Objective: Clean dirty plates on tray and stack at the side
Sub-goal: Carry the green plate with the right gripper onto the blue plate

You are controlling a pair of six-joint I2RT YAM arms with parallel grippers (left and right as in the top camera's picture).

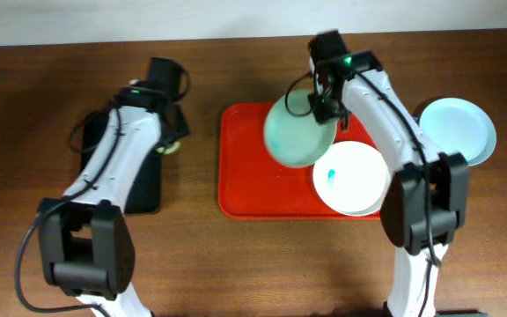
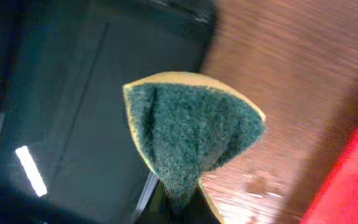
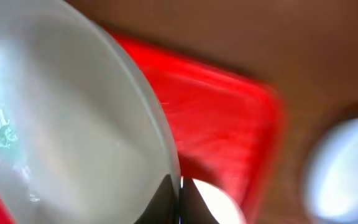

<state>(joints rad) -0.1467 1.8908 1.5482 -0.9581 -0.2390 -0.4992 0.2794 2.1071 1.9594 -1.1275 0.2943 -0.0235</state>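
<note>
— Nearest the front edge of the worktop [image 1: 236, 264], what lies on the red tray [image 1: 240, 189]?
— A white plate [image 1: 359, 185], in the tray's near right corner, carrying a teal smear [image 1: 331, 176].
— And farther back?
— The right gripper [image 1: 328, 106] is clamped on the rim of the pale green plate [image 1: 293, 136], holding it raised over the tray. Near the right edge, the pale blue plate [image 1: 458, 130] rests on bare wood. The left gripper [image 1: 174, 141] pinches a green-and-yellow sponge [image 2: 191, 140] beside the black tray [image 1: 148, 189].
</note>
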